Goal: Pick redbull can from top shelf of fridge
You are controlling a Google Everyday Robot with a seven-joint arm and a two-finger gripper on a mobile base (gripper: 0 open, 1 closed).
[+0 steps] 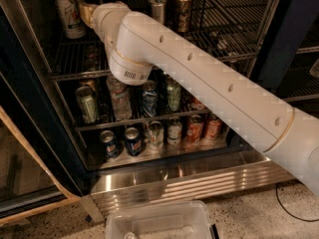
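Note:
The fridge stands open, and my arm reaches in to the left end of the top shelf. My gripper is at the end of the tan wrist, right beside a white can with orange and green marks; the arm hides most of it. A slim silver can, the redbull can, stands upright at the shelf's middle, to the right of the gripper and apart from it. A gold-brown can stands just right of that.
The lower racks hold several cans and a water bottle. The glass door hangs open at the left. A clear plastic bin sits on the floor in front of the ribbed steel base.

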